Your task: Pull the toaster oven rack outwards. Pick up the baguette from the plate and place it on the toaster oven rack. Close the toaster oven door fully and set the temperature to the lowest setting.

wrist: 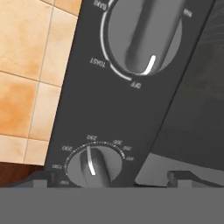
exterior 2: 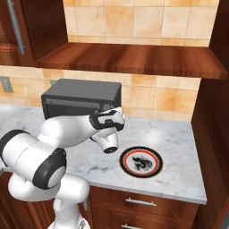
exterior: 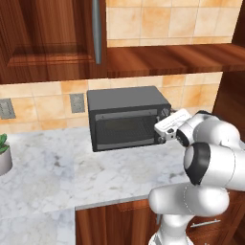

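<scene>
End effector (wrist: pixel 111 177) spread wide, holding nothing, fingertips astride the lower round dark temp knob (wrist: pixel 93 165) at bottom centre of hand view, not yet pinching it. Dark grey boxy toaster oven (exterior: pixel 125 118) sits centre of left base view on the marble surface (exterior: pixel 72 172); door (exterior: pixel 123 130) appears shut. Round orange-rimmed plate (exterior 2: pixel 141 162), lower centre of right base view, carries no baguette.

Risks:
- Off-centre closure: pads slip off knob, no rotation.
- Wrong turn direction: temp raised, not lowered.
- Excess push: oven shoved toward tile wall.

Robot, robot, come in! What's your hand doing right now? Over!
Hand open, empty, right up at the toaster oven's knobs. Door shut. Plate bare, no bread on it. Nothing in the way.
</scene>
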### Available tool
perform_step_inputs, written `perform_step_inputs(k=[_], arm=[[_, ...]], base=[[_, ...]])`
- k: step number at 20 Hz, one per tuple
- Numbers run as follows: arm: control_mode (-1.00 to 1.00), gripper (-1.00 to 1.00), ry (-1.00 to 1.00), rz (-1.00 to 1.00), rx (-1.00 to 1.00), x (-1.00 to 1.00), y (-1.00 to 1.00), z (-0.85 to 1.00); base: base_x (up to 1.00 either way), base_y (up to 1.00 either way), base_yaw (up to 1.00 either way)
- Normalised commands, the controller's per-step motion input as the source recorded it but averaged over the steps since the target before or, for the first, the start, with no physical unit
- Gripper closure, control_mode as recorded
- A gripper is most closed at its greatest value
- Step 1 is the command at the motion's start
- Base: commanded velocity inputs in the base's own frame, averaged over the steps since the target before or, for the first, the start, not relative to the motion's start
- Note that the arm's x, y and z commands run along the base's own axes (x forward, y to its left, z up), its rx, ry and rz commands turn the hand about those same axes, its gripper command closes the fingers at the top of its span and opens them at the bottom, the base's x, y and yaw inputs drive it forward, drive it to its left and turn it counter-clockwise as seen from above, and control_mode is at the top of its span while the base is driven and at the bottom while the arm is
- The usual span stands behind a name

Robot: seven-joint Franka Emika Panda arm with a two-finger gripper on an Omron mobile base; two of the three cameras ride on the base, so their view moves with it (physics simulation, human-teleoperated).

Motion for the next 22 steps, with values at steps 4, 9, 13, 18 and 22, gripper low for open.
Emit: perform_step_inputs(k=[4, 9, 13, 18, 22], arm=[[-1.00, -1.00, -0.02, 0.00, 0.00, 0.10, 0.00, -0.06], [-1.00, 1.00, 0.00, 0.00, 0.00, 0.15, 0.00, -0.08], [-1.00, 1.00, 0.00, 0.00, 0.00, 0.20, 0.00, -0.03], [-1.00, 1.00, -0.04, 0.00, -0.09, 0.10, 0.01, 0.00], [-1.00, 1.00, -0.11, 0.00, -0.28, 0.06, 0.04, 0.00]], base=[[0.00, 0.00, 0.00], [0.00, 0.00, 0.00], [0.00, 0.00, 0.00], [0.00, 0.00, 0.00], [0.00, 0.00, 0.00]])
